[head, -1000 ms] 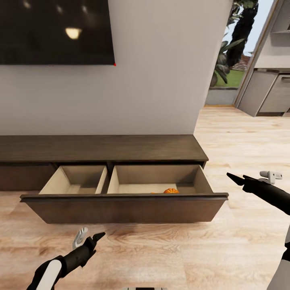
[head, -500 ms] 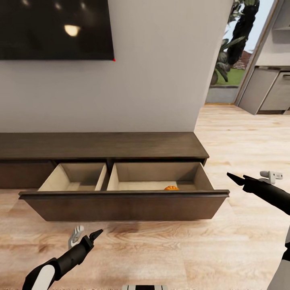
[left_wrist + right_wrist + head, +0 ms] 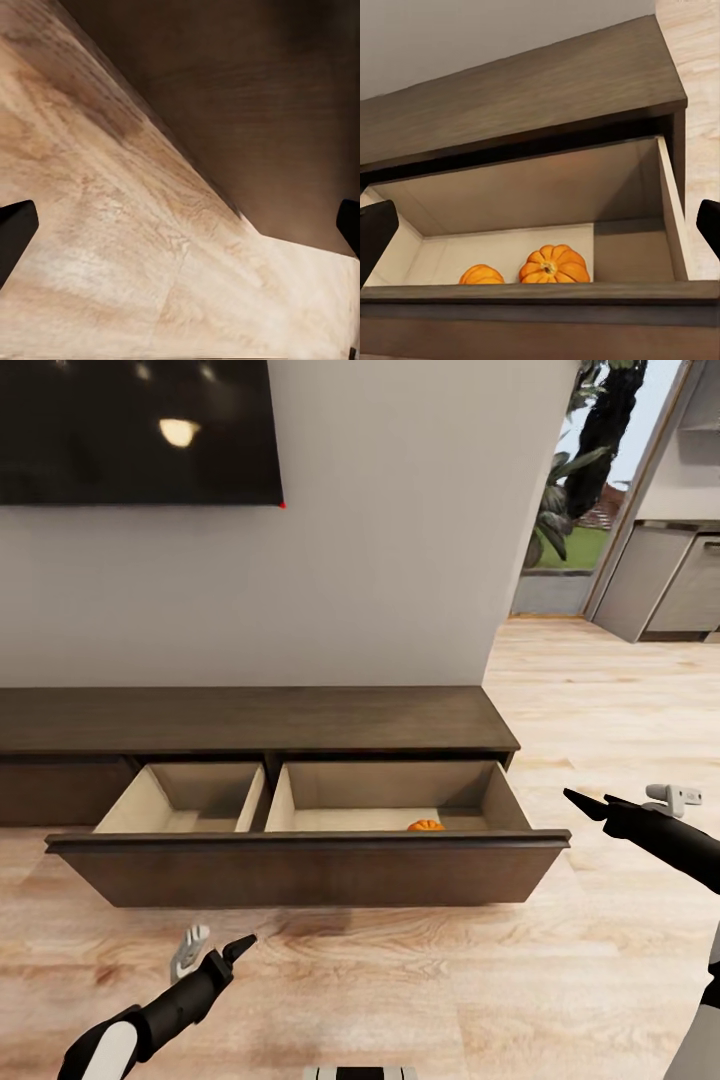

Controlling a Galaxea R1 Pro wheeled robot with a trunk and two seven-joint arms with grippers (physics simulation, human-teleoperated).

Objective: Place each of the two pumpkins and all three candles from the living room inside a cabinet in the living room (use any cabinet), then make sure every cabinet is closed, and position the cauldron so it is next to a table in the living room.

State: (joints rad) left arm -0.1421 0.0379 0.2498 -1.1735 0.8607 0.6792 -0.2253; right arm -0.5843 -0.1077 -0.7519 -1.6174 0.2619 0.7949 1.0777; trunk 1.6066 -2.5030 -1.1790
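Note:
The long dark-brown cabinet (image 3: 250, 720) stands against the wall with its wide drawer (image 3: 310, 865) pulled out. Two orange pumpkins (image 3: 553, 264) (image 3: 482, 274) lie in the drawer's right compartment; one pumpkin (image 3: 426, 825) peeks over the drawer front in the head view. My left gripper (image 3: 215, 948) hangs open over the floor, just in front of the drawer front (image 3: 285, 112). My right gripper (image 3: 625, 800) is open beside the drawer's right end, aimed into it, holding nothing. The candles, cauldron and coffee table are out of view.
A dark TV (image 3: 140, 430) hangs on the white wall above the cabinet. Pale wood floor (image 3: 400, 980) spreads in front and to the right, toward a doorway with grey kitchen units (image 3: 670, 590) and a plant (image 3: 570, 490) outside.
The head view has shifted slightly, so the cabinet sits a little higher in the picture. My left gripper has sunk a little and drawn back. The right arm has stayed put.

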